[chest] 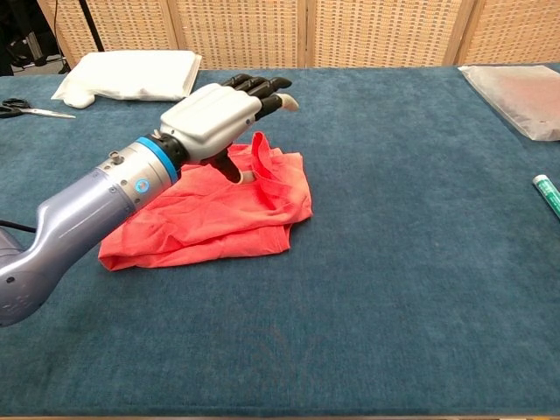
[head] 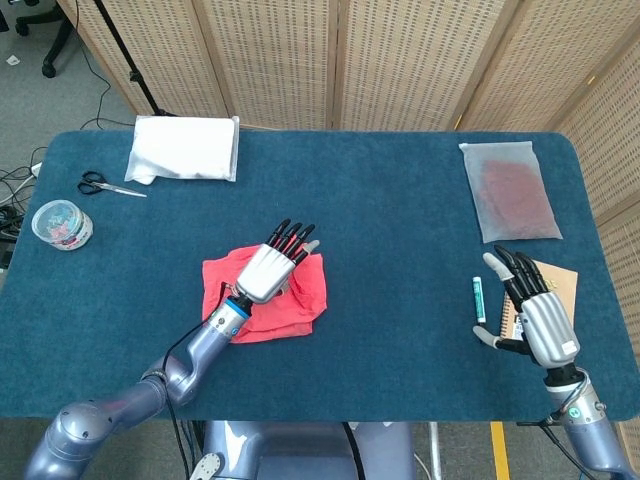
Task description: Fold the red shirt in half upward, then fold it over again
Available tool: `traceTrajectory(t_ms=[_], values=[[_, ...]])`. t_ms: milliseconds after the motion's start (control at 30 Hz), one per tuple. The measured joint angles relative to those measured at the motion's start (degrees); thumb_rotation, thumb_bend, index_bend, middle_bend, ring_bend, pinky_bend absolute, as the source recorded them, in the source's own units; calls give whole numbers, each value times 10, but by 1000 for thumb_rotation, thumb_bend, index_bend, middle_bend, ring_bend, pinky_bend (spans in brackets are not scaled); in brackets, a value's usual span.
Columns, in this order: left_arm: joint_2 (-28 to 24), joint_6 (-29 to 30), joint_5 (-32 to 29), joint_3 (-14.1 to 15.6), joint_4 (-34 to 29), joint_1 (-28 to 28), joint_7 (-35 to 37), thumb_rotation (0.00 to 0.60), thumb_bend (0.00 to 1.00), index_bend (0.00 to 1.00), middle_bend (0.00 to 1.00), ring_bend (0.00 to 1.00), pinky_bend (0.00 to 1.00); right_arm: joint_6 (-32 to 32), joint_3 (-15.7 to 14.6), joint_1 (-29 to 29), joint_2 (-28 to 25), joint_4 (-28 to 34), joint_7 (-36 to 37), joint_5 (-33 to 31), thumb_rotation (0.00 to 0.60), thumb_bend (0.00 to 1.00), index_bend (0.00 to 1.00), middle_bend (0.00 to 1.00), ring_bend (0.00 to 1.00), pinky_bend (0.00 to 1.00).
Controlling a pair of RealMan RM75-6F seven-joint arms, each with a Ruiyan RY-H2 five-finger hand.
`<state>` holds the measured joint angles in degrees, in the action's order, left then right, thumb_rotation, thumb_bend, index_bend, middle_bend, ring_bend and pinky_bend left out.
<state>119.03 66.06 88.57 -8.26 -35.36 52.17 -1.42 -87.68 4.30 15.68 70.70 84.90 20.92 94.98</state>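
Observation:
The red shirt (head: 300, 300) (chest: 210, 223) lies folded in a rough rectangle on the blue table, left of centre, with a raised crease along its right side. My left hand (head: 270, 268) (chest: 219, 114) hovers over the shirt's upper middle, fingers stretched out and apart, holding nothing; its thumb hangs just above the cloth. My right hand (head: 535, 315) hovers open over the table's right front, far from the shirt; the chest view does not show it.
A white folded cloth (head: 185, 148) lies at the back left, with scissors (head: 105, 185) and a round tub (head: 62, 223) near the left edge. A clear bag (head: 508, 190) lies at the back right. A green marker (head: 479, 298) and a notebook (head: 555, 280) lie by my right hand.

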Motion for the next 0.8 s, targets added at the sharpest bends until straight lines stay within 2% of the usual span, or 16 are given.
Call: traceTrajectory(t_ms=[267,433,600,800], values=[[61,-15,-10,-19,75,45,-8,600,211,0,0,0,0,2,1,-1,-2,-3,8,-4,600,0,0,0,0,4],[78,-28,-17,-20,94,52,-4,600,209,0,0,0,0,1,1,-2,-4,-2,10,-4,600,0,0,0,0,4],[72,-5,-16,-21,90,51,7,600,207,0,0,0,0,-1,1,-3,-4,-2,9,-4,600,0,0,0,0,4],[34,28,-16,-27,48,46,22,600,170,0,0,0,0,-1,0,-3,-4,0,4,-1,600,0,0,0,0,4]])
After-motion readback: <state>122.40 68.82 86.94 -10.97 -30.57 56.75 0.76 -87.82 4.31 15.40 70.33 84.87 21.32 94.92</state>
